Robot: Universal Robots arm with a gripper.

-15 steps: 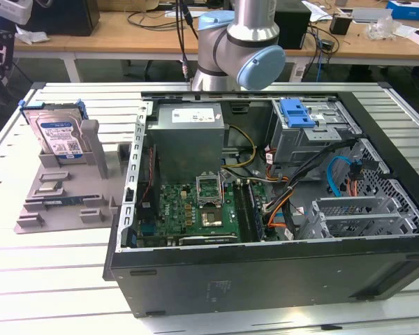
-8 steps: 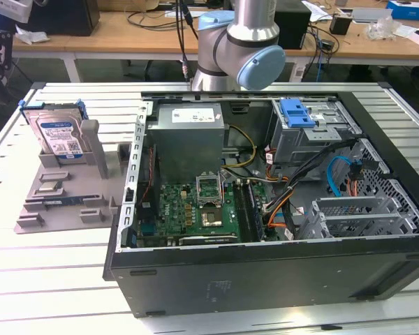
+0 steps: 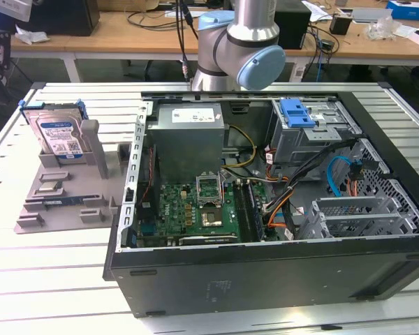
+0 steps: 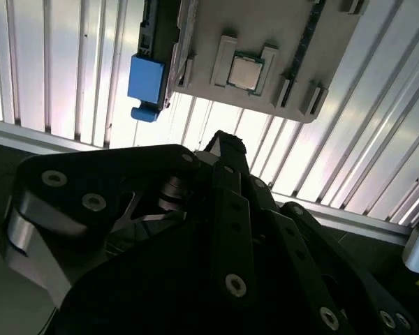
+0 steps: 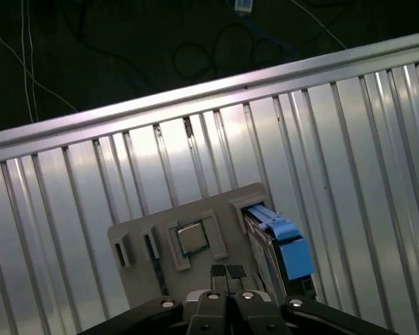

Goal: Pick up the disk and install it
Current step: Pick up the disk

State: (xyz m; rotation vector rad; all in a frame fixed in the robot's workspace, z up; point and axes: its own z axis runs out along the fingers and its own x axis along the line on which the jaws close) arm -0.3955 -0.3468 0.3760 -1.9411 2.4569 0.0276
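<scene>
Gripper (image 5: 227,272), seemingly closed, empty, clear of disk (image 3: 56,132) upright in grey holder (image 3: 80,183)

The disk (image 3: 58,136) stands in a tray (image 3: 66,218) on the table (image 3: 56,279), at the exterior view's left of the computer case (image 3: 265,286).

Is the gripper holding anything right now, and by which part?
Nothing is held. The gripper is shut with nothing between its fingertips, and the disk stands upright in the grey tray, apart from it.

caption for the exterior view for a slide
Blue-bracketed silver-grey hard drive standing on edge in a grey plastic parts holder beside the open black computer case
</scene>
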